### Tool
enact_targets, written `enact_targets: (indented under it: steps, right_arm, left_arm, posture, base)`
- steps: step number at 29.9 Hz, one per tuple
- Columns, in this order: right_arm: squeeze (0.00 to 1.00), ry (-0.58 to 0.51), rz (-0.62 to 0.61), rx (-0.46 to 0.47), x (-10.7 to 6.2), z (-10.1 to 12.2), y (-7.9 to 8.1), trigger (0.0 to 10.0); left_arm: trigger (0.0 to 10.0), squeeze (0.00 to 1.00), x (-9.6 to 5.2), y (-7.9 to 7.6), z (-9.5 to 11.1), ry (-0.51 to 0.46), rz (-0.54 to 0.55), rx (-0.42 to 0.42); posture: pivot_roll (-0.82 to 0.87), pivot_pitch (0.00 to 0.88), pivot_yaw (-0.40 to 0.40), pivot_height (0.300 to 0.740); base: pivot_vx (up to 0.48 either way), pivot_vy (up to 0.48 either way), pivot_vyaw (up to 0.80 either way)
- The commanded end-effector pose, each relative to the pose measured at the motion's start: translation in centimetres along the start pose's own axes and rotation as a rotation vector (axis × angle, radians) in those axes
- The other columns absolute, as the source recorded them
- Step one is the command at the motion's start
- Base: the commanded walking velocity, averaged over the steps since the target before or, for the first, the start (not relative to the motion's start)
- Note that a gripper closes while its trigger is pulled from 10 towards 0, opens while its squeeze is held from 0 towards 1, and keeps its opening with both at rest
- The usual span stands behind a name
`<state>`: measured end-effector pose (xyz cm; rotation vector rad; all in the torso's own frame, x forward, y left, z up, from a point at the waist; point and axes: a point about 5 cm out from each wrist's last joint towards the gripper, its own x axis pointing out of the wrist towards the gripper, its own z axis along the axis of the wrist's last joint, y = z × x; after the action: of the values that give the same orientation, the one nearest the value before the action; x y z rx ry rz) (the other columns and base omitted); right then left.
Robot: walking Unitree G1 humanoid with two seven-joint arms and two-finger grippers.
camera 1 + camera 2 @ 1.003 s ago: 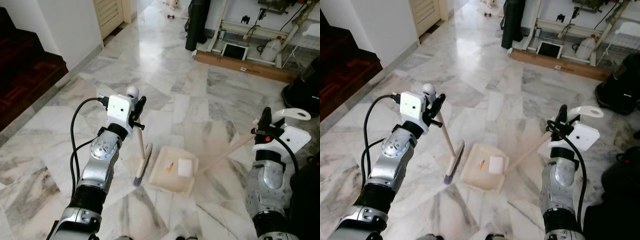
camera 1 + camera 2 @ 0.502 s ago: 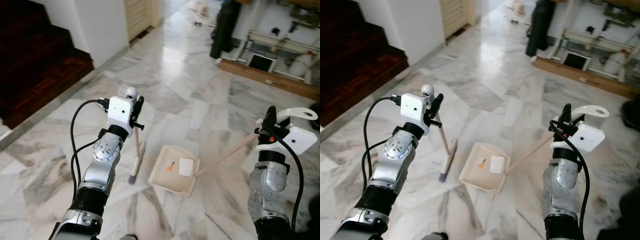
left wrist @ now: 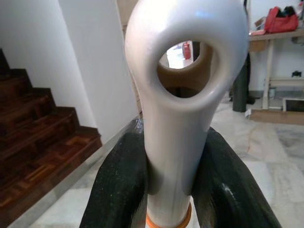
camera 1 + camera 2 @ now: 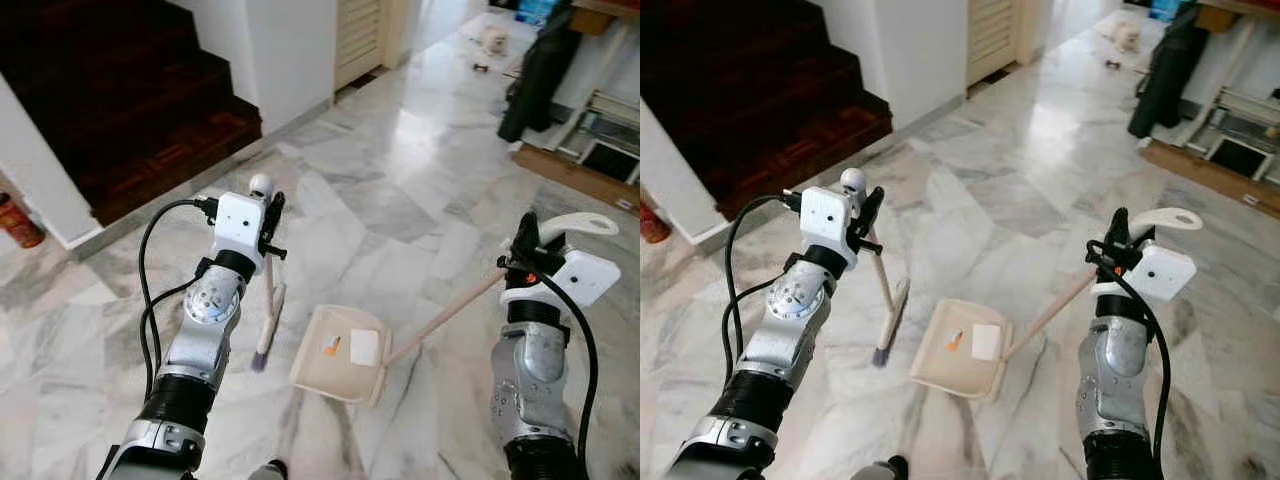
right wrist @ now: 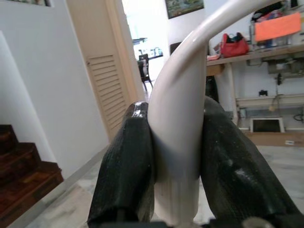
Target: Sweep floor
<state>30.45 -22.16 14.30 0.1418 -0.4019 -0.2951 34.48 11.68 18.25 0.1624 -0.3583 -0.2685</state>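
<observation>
The grey-veined white marble floor (image 4: 400,210) is the surface to be swept. On it stands a short broom with a pale wooden stick, white looped plastic top and dark bristles (image 4: 266,325), held nearly upright so that the bristles rest on the marble just beside the cream plastic dustpan (image 4: 340,353). The left claw (image 4: 268,215) is clamped on the broom's white top, both black fingers (image 3: 118,185) pressed against it. The right claw (image 4: 524,243) is closed around the curved white grip of the dustpan's long wooden handle (image 4: 445,316), which slants down to the pan so that the pan lies flat. In the pan lie an orange scrap (image 4: 331,347) and a white square of paper (image 4: 364,347), so collection is judged partly done.
</observation>
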Motion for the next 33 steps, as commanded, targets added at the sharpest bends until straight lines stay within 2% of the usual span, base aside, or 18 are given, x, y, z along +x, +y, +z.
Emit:
enact_targets:
  steps: [1,12,33]
  right_arm:
    - [0.0,-0.047,-0.007,0.01,0.29,1.03,-0.01,10.0]
    - [0.0,-0.063,0.01,0.005,0.82,1.71,0.46,10.0]
    - [0.0,-0.048,0.02,0.001,0.37,1.53,0.63,10.0]
  left_arm:
    - [10.0,0.0,0.37,0.02,1.17,-0.056,0.002,0.014]
    - [10.0,0.0,0.25,-0.04,1.05,-0.041,0.015,0.016]
    - [10.0,0.0,0.12,-0.18,0.9,-0.015,0.005,0.023]
  posture:
    - [0.09,0.075,-0.019,0.74]
    - [0.08,0.109,-0.026,0.74]
    - [0.08,0.124,-0.024,0.74]
  base:
    - [0.0,0.0,0.79]
    - [0.0,0.0,0.79]
    - [0.0,0.0,0.79]
